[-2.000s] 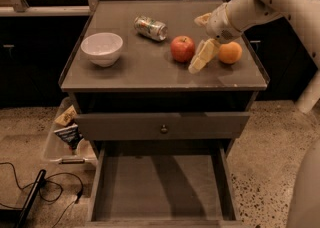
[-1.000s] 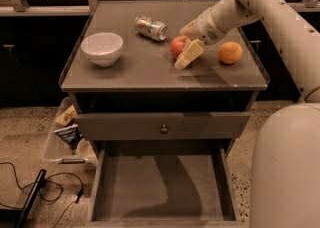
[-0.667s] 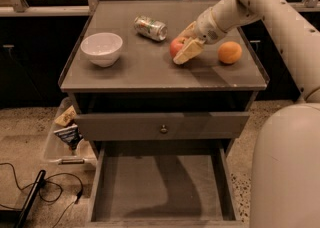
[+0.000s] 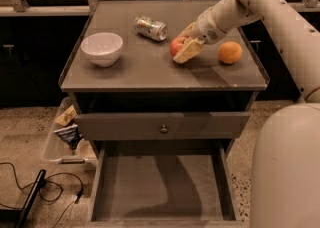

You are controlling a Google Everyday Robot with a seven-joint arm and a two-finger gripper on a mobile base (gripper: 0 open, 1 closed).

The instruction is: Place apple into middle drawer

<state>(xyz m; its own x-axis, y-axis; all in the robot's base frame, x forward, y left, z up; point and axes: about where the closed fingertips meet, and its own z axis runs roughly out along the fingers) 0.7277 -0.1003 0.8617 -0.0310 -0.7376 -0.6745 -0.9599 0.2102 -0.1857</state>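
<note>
The red apple (image 4: 175,47) rests on the grey cabinet top (image 4: 150,72), right of the middle. My gripper (image 4: 187,41) reaches in from the right and straddles the apple, one pale finger in front of it and one behind, closed against its sides. The apple's right half is hidden by the near finger. The middle drawer (image 4: 160,187) stands pulled out at the bottom of the cabinet, a wide shallow grey box with a bare floor. It lies well below and in front of the gripper.
An orange fruit (image 4: 230,52) sits right of the gripper. A tipped can (image 4: 151,27) lies behind the apple and a white bowl (image 4: 102,48) stands at left. A shut drawer front with a knob (image 4: 163,128) is above the open drawer. A bin with snack bags (image 4: 64,133) and cables (image 4: 35,192) lie on the floor at left.
My gripper swung left from beside the orange fruit to the apple and has settled around it. The apple has stayed in about the same place on the top.
</note>
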